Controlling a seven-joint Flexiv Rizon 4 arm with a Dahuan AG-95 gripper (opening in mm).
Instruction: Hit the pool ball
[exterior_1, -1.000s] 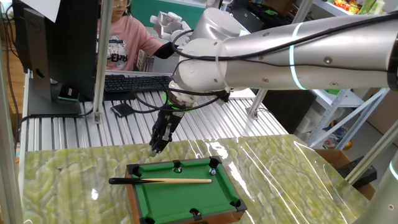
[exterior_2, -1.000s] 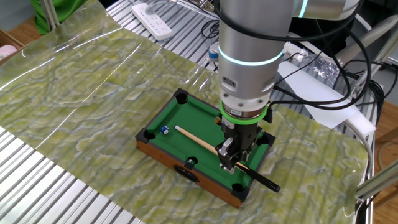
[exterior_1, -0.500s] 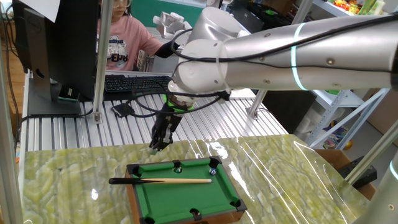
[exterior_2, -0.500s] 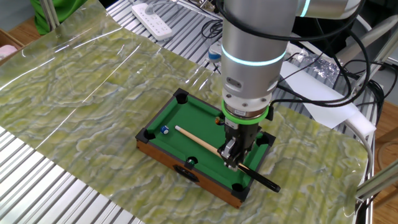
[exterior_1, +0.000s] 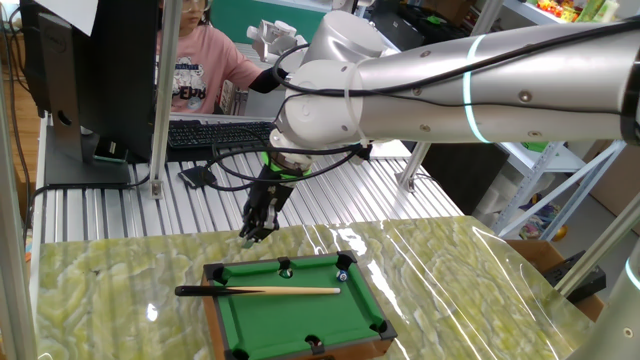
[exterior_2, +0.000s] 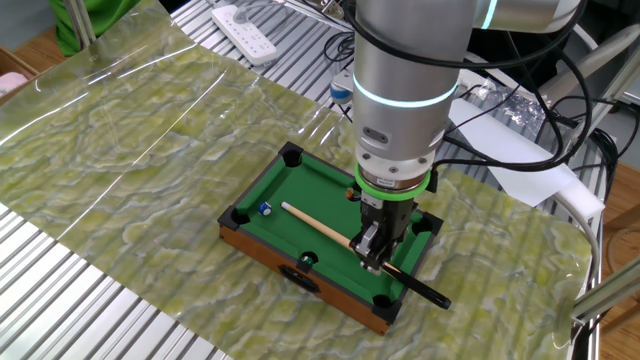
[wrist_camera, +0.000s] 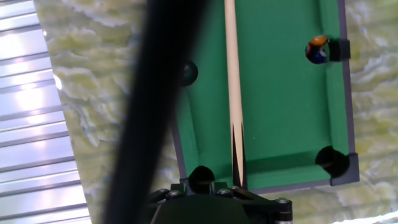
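Note:
The pool ball (exterior_1: 343, 273) is tiny and glossy. It rests on the green felt by the far right corner pocket of the miniature pool table (exterior_1: 262, 325). It also shows in the other fixed view (exterior_2: 265, 209) and in the hand view (wrist_camera: 317, 50). The thin tan cue stick (exterior_1: 285, 291) lies flat across the felt, its black end past the table's left rim. My gripper (exterior_1: 256, 234) hangs above the cue's black-end side (exterior_2: 372, 258). Its fingers are together and hold nothing. A dark blurred bar hides the left part of the hand view.
The small table stands on a green marbled mat (exterior_1: 470, 270) over a ribbed metal bench (exterior_1: 130, 210). A keyboard (exterior_1: 215, 132), a monitor and a seated person (exterior_1: 200, 60) are behind. A power strip (exterior_2: 250, 20) and cables lie beyond the mat.
My gripper has stayed in place. The cue stick and the ball have not moved.

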